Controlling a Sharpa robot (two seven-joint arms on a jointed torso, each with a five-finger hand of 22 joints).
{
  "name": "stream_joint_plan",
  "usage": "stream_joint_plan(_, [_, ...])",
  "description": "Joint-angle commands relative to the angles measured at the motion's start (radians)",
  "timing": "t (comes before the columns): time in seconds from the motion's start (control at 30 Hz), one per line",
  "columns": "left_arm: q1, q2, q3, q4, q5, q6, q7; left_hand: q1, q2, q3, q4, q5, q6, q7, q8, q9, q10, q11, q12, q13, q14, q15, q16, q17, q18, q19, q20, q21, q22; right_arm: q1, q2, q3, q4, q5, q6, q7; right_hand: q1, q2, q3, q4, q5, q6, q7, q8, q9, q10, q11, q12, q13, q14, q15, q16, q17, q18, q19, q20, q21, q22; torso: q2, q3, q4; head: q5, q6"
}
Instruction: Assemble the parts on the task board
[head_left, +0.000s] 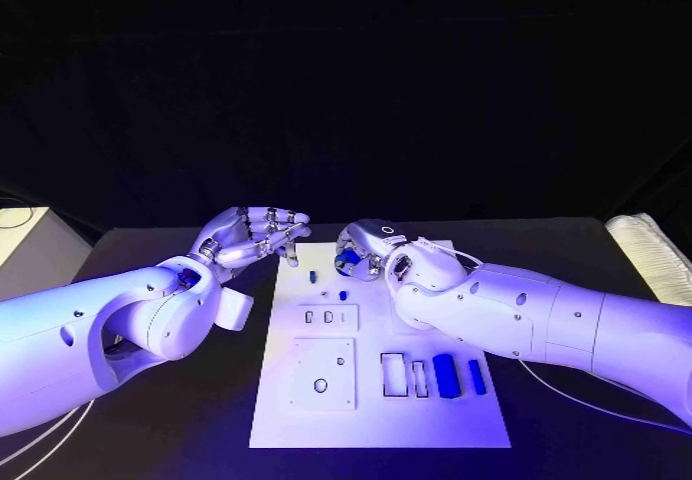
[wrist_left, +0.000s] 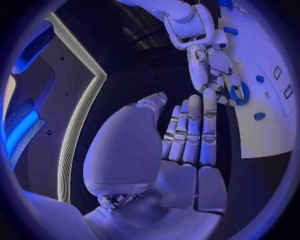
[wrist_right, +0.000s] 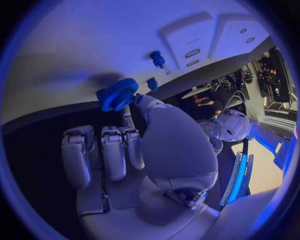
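Blue gear (wrist_right: 117, 94) pinched in the right hand (head_left: 378, 255) over the task board's (head_left: 274, 420) far end, near a blue peg (wrist_right: 157, 58). Left hand (head_left: 254, 236) hovers beside, fingers straight, holding nothing. Seating step; next needs lowering the gear squarely onto its mount.

The far end of the task board (head_left: 378, 425) is being crowded from both sides. The left hand (head_left: 254, 236) is being held over the board's far left corner with its fingers laid straight together, and the right hand (head_left: 369, 250) is being held just beside it, a blue gear (head_left: 348, 260) being pinched in its fingertips. Only a narrow gap is being left between the two hands, and two small blue pegs (head_left: 313, 275) are standing on the board beneath it. The near right of the board is being taken up by upright blue blocks (head_left: 446, 377), possibly seated in slots. Open black table (head_left: 577, 440) is lying on either side.
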Motion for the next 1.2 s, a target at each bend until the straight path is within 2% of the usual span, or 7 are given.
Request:
stream_joint_plan(0.03, [0.001,0.003,0.001,0.002,-0.002,0.017,0.004,0.003,0.001,0.007,-0.001,-0.006,0.003,0.001,0.005,0.001,0.001,-0.001,-0.002,0.001,-0.002,-0.007,0.006,0.001,0.013,-0.008,-0.001,0.003,0.001,-0.005,0.002,-0.003,-0.01,-0.015,0.02,0.002,-0.006,-0.009,0.01,-0.001,-0.007,0.003,0.004,-0.001,-0.002,0.105,-0.008,0.002,0.263,0.106,-0.008,0.004,0.263,-0.014,0.103,-0.006,0.002,0.263,0.0,0.0013,-0.0024,0.002,-0.003])
stream_joint_plan(0.33, [0.002,0.005,0.001,0.0,-0.002,0.016,0.003,0.001,0.0,0.007,0.0,-0.007,0.002,0.002,0.004,0.002,0.0,-0.001,-0.003,0.001,-0.003,-0.007,0.006,0.0,0.013,-0.01,-0.001,0.006,0.003,-0.011,0.008,-0.007,-0.022,-0.01,0.039,0.007,-0.021,-0.019,0.023,-0.007,-0.025,0.002,0.007,-0.008,-0.006,0.105,-0.006,0.002,0.263,0.106,-0.006,0.004,0.263,-0.014,0.103,-0.005,0.002,0.263,-0.001,0.002,-0.0027,0.003,-0.003])
stream_joint_plan(0.7, [0.002,0.004,0.001,0.0,-0.002,0.015,0.001,0.001,0.0,0.008,0.0,-0.008,0.001,0.002,0.004,0.002,0.0,0.0,-0.003,0.001,-0.003,-0.006,0.006,0.0,0.013,-0.011,-0.001,0.007,0.004,-0.012,0.009,-0.008,-0.029,0.014,0.02,0.037,-0.026,-0.022,0.032,-0.011,-0.03,-0.002,0.009,-0.014,-0.009,0.099,-0.004,-0.006,0.257,0.106,-0.005,0.004,0.263,-0.014,0.103,-0.004,0.002,0.263,0.0,0.0023,-0.0032,0.007,-0.002])
stream_joint_plan(0.8, [0.002,0.004,0.001,-0.001,-0.002,0.014,0.0,0.0,0.0,0.008,0.0,-0.008,0.001,0.002,0.004,0.002,-0.001,0.0,-0.003,0.0,-0.003,-0.006,0.006,0.0,0.013,-0.012,-0.001,0.008,0.004,-0.012,0.011,-0.008,-0.033,0.026,0.008,0.053,-0.04,-0.029,0.059,-0.023,-0.033,-0.005,0.011,-0.022,-0.014,0.02,-0.004,-0.117,0.168,0.106,-0.004,0.004,0.263,-0.014,0.103,-0.002,0.002,0.263,0.0,0.0021,-0.0028,0.007,-0.002])
stream_joint_plan(0.87, [0.002,0.004,0.001,-0.001,-0.002,0.014,0.0,0.0,0.0,0.008,0.0,-0.008,0.001,0.002,0.004,0.002,-0.001,0.0,-0.003,0.0,-0.003,-0.006,0.006,0.0,0.013,-0.012,-0.001,0.008,0.004,-0.012,0.011,-0.009,-0.036,0.033,0.001,0.063,-0.057,-0.042,0.095,-0.039,-0.035,-0.004,0.007,-0.024,-0.015,-0.119,-0.01,-0.354,-0.017,0.102,-0.007,-0.001,0.247,-0.014,0.103,-0.004,0.002,0.263,0.0,0.0019,-0.0024,0.008,-0.002])
stream_joint_plan(1.0, [0.002,0.003,0.001,-0.001,-0.002,0.014,0.0,0.0,0.0,0.008,0.0,-0.008,0.001,0.002,0.004,0.002,-0.001,0.0,-0.003,0.0,-0.003,-0.006,0.006,0.0,0.013,-0.012,-0.001,0.008,0.004,-0.012,0.011,-0.009,-0.039,0.042,-0.005,0.08,-0.083,-0.059,0.14,-0.059,-0.041,-0.006,0.004,-0.023,-0.014,-0.249,-0.014,-0.653,-0.254,0.097,-0.011,-0.008,0.227,-0.014,0.103,-0.009,0.002,0.263,-0.001,0.0015,-0.0018,0.007,-0.002])
stream_joint_plan(1.2, [0.002,0.003,0.001,-0.001,-0.002,0.014,-0.001,0.0,0.0,0.008,0.0,-0.008,0.001,0.002,0.004,0.002,-0.001,0.0,-0.003,0.0,-0.003,-0.006,0.006,0.0,0.013,-0.012,-0.001,0.008,0.004,-0.012,0.011,-0.009,-0.042,0.052,-0.009,0.097,-0.105,-0.073,0.171,-0.076,-0.046,-0.011,0.004,-0.022,-0.011,-0.329,-0.015,-0.888,-0.447,0.096,-0.012,-0.011,0.219,-0.014,0.103,-0.01,0.002,0.263,0.0,0.0017,-0.0027,0.008,-0.002])
